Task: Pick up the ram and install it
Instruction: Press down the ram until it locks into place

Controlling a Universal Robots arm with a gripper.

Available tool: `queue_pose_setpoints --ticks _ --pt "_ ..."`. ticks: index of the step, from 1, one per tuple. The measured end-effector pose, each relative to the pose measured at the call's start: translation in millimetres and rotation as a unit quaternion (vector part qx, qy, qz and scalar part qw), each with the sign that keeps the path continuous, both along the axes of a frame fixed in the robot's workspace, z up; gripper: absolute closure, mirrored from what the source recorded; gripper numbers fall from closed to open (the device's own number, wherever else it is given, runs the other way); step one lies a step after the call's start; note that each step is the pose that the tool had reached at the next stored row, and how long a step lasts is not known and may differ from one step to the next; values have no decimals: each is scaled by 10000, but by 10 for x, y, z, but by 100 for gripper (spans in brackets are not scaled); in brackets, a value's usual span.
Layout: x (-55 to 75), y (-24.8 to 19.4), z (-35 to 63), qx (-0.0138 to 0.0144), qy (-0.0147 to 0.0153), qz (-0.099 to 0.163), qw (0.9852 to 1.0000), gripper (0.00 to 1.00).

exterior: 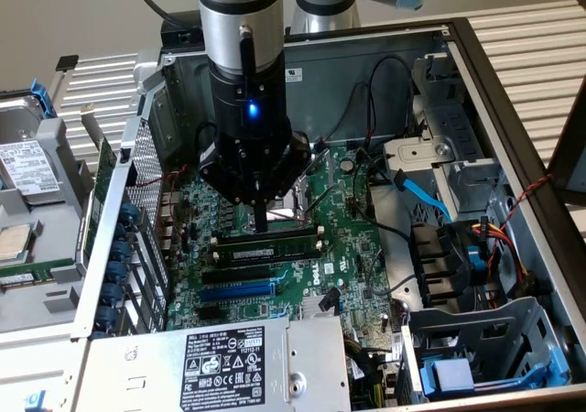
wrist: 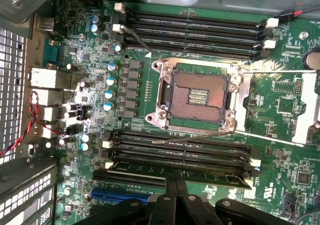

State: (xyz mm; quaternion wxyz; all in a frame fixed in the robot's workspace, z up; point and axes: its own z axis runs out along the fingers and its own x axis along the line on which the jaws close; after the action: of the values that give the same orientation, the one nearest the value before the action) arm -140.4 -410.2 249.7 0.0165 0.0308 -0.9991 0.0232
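The claw (exterior: 261, 222) hangs inside the open computer case (exterior: 499, 92), its fingers drawn close together into a narrow tip just above the memory stick (exterior: 265, 245); whether they pinch the stick I cannot tell. The memory stick (wrist: 175, 171) lies along one of the black slots (wrist: 190, 152) on the green board (exterior: 352, 238), between the square processor socket (wrist: 197, 92) and the blue slot (wrist: 120, 195), near the metal power box (exterior: 229, 366).
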Motion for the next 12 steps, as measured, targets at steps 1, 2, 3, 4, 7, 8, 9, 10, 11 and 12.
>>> queue_pose_setpoints --ticks 1,2,3,4,7,8,9,10,11,12 --pt "0 0 0 -8 0 -39 10000 89" --pt "0 0 0 -14 -1 -75 10000 89" --pt "0 0 0 -15 -2 -102 9999 89" --pt "0 0 0 -15 -2 -114 9999 89" --pt "3 0 0 -15 -2 -177 9998 89" --pt "3 0 -1 -15 -8 -210 9998 89" --pt "4 0 -1 -15 -20 -240 9997 89" --pt "5 0 -2 -15 -35 -268 9996 89" --pt "4 0 -1 -15 -55 -294 9996 89" --pt "5 0 -2 -14 -77 -318 9995 89"
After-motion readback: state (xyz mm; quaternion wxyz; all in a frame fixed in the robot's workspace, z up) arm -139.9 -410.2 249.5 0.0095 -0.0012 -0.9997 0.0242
